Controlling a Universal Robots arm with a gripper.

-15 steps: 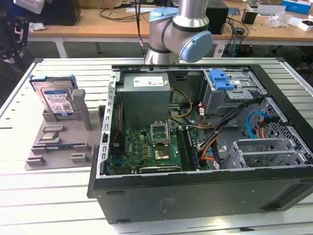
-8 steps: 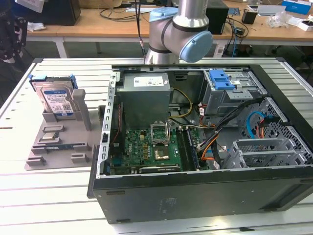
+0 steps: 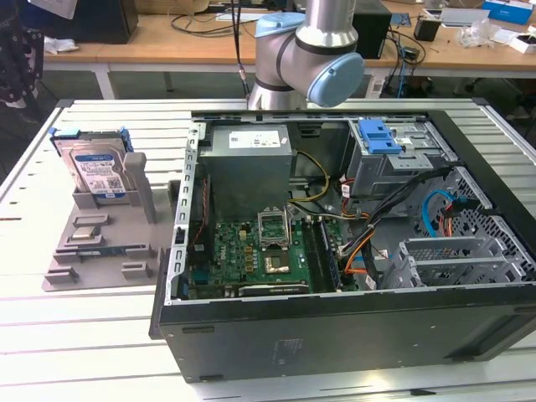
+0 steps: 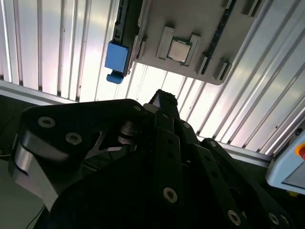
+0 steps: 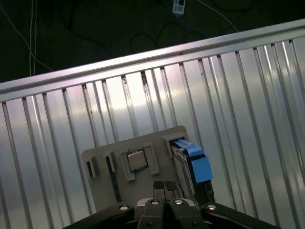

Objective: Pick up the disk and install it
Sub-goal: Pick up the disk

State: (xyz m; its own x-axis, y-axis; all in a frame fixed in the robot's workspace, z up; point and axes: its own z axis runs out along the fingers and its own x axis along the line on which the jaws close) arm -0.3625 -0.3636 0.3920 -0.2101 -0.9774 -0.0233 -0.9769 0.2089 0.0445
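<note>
One disk (image 3: 99,170) stands upright on edge in grey holder (image 3: 144,197), at exterior view's left, about 9 o'clock from open computer case (image 3: 335,335), apart from it. Holder rests on ribbed metal table (image 3: 75,335). Arm (image 3: 310,50) rises at 12 o'clock of case. In first wrist view gripper (image 5: 164,185) hangs over holder, fingertips pressed together, empty, clear of disk's blue rail (image 5: 196,162). Small square chip (image 5: 137,161) sits in holder slot beside disk.

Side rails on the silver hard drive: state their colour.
Blue plastic side rails; the exterior view shows them best.
</note>
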